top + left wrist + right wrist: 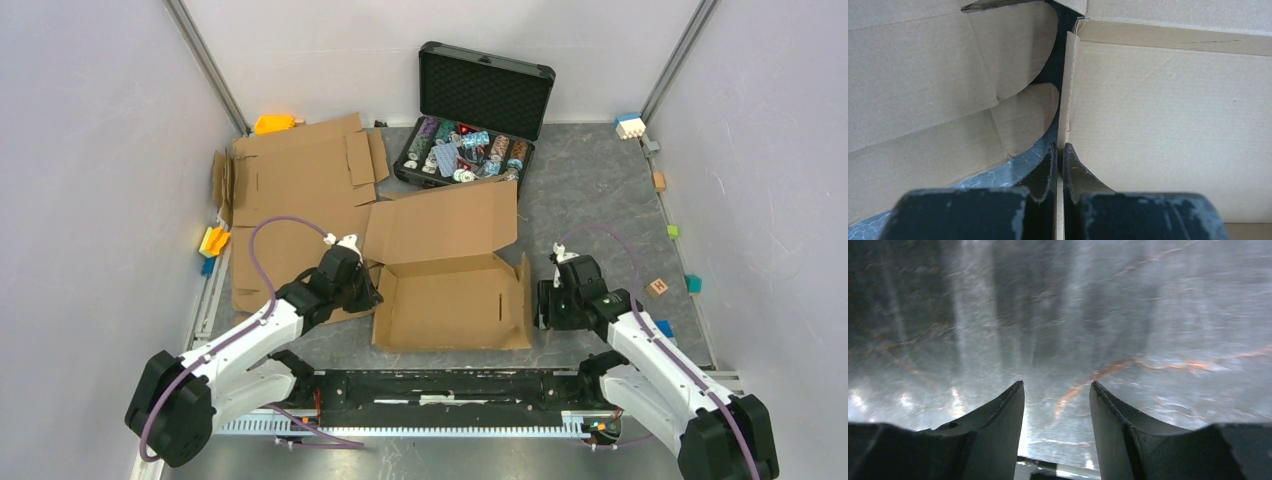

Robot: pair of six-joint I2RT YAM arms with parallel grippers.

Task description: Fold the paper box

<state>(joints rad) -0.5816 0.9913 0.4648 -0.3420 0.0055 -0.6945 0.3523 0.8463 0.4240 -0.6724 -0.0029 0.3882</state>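
Observation:
The paper box (450, 300) is plain brown cardboard, half formed, in the middle of the table with its lid flap (445, 220) lying back. Its right side wall (523, 295) stands up. My left gripper (372, 296) is at the box's left side. In the left wrist view it (1060, 150) is shut on the thin edge of the box's left wall (1168, 125). My right gripper (545, 308) hangs just right of the box's right wall. In the right wrist view it (1057, 390) is open and empty over the grey table.
More flat brown cardboard (300, 190) lies at the back left under my left arm. An open black case (470, 130) with colourful chips stands at the back. Small coloured blocks (660, 288) lie along the right edge, an orange piece (272, 124) at the back left.

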